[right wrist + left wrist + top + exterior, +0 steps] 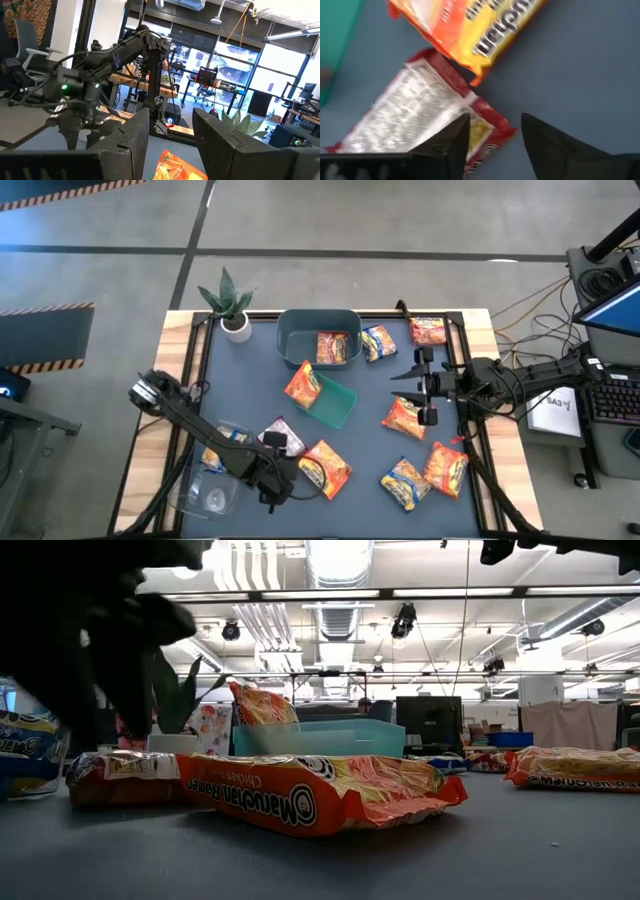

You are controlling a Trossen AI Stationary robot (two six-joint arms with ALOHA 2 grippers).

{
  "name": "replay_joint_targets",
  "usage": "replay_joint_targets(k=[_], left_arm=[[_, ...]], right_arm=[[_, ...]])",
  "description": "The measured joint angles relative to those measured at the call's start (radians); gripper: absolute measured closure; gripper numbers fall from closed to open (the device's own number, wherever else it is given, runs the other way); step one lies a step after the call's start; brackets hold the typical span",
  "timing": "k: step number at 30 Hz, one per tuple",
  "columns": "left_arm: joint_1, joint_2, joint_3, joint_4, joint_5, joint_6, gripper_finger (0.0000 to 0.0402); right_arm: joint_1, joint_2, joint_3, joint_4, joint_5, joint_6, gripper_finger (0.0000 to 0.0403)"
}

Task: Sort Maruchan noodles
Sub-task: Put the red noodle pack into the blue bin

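table top (240,380): I see flat dark slate-blue, with pale wood edges
crinkly plastic ramen packets (323,469): mostly orange-red fading to yellow, white lettering outlined dark
dark red plastic packet (427,117): red border around a white panel of fine grey print, as I read it in the left wrist view
small square tray (331,402): plain green
larger deep tub (300,330): grey-teal
potted plant (229,298): green streaked leaves, white pot
arms: dark, near black
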Motion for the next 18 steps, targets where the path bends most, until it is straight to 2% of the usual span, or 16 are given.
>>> replay_joint_targets(k=[5,8,13,18], left_arm=[[-0.013,0.078,0.006,0.006,-0.003,-0.069,0.0188],[-0.013,0.099,0.013,0.008,-0.013,-0.075,0.0173],[-0.013,0.097,0.013,-0.002,-0.07,-0.109,0.0169],[-0.013,0.097,-0.001,-0.009,-0.074,-0.131,0.0186]], right_arm=[[0.0,0.0,0.0,0.0,0.0,0.0,0.0264],[0.0,0.0,0.0,0.0,0.0,0.0,0.0264],[0.0,0.0,0.0,0.0,0.0,0.0,0.0264],[0.0,0.0,0.0,0.0,0.0,-0.001,0.0264]])
